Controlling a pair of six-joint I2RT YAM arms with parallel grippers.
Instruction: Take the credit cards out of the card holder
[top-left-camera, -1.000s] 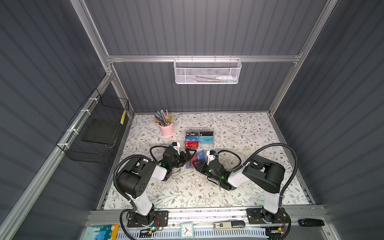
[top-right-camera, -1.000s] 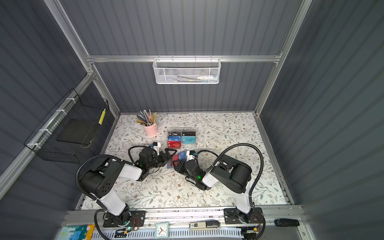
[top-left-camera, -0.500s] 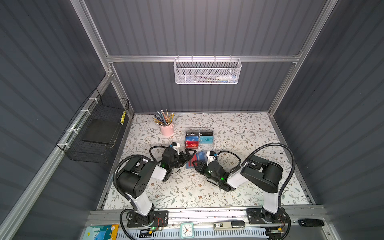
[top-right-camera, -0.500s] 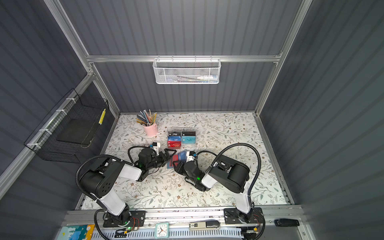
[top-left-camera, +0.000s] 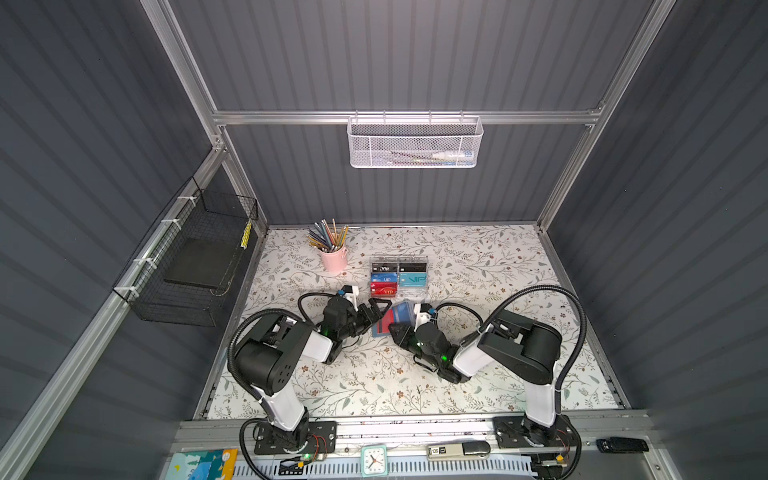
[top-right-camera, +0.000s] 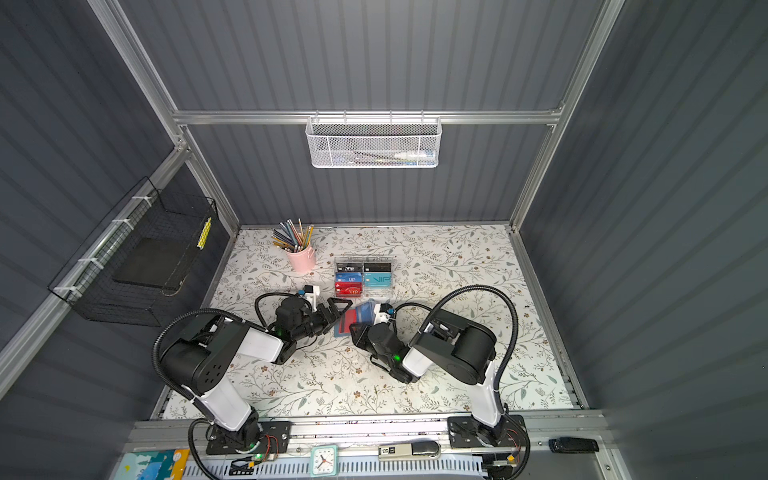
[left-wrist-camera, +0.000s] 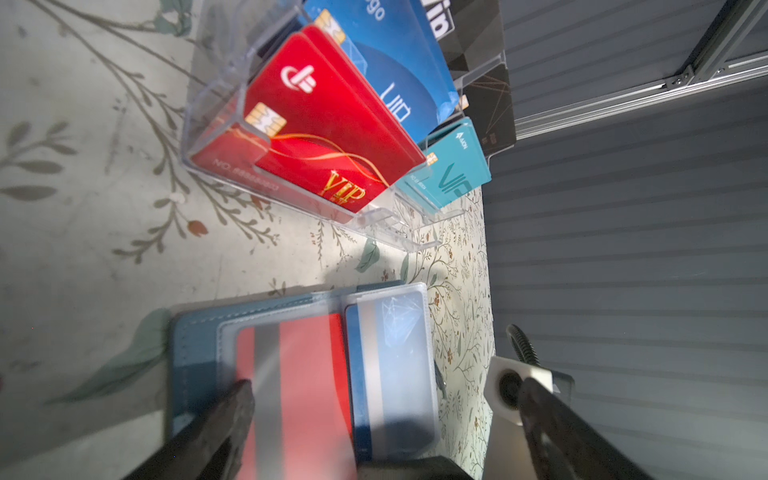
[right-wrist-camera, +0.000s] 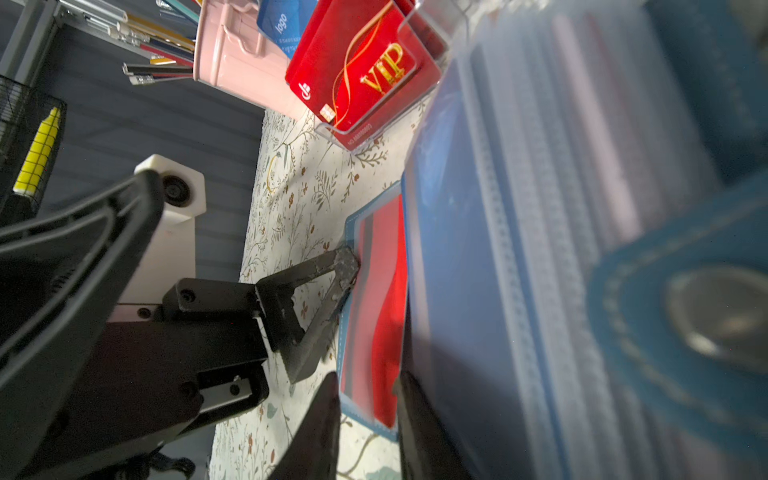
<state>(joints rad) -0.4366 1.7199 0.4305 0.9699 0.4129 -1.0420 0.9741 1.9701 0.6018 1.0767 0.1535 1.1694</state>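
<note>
The blue-grey card holder (top-left-camera: 383, 328) lies open on the floral table between both grippers. In the left wrist view its flat page (left-wrist-camera: 195, 332) shows a red card (left-wrist-camera: 307, 374) with a grey stripe inside a clear sleeve, and beside it a blue card (left-wrist-camera: 386, 365) in another sleeve. My left gripper (left-wrist-camera: 382, 409) is open wide, and one of its fingertips (right-wrist-camera: 343, 266) rests on the flat page's edge. My right gripper (right-wrist-camera: 368, 399) stands at the holder's near corner with a narrow gap between its jaws. The raised sleeves and snap tab (right-wrist-camera: 706, 311) lean against one of its fingers.
A clear acrylic rack (top-left-camera: 417, 296) with red, blue, teal and black VIP cards stands just behind the holder. A pink cup of pencils (top-left-camera: 334, 257) is to its left. A black wire basket (top-left-camera: 195, 266) hangs on the left wall, a white mesh basket (top-left-camera: 415, 143) on the back wall.
My right gripper's jaws have drawn closer together at the holder's corner. The left gripper stays wide open in the same place.
</note>
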